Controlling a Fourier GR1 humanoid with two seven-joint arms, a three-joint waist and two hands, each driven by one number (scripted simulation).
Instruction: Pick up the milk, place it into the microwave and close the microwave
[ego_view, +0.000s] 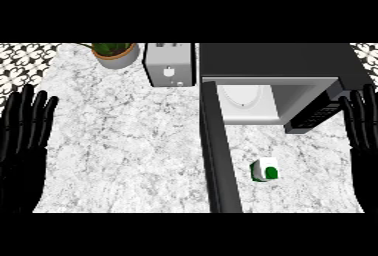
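White and grey marbled counter (125, 150) fills the view, with black-and-white patterned tile (22, 60) showing at the far corners. At the back left stands a potted plant (114, 52), and beside it a silver toaster (171, 64). A black microwave (284, 62) sits at the back right, its door (220, 150) swung wide open toward the viewer, showing a pale interior. The milk (264, 170), a small white and green carton, stands on the counter in front of the microwave, just right of the door. The left hand (26, 130) rests at the left edge, fingers straight and spread, touching nothing. The right hand (362, 125) rests at the right edge, fingers likewise straight, well apart from the milk.
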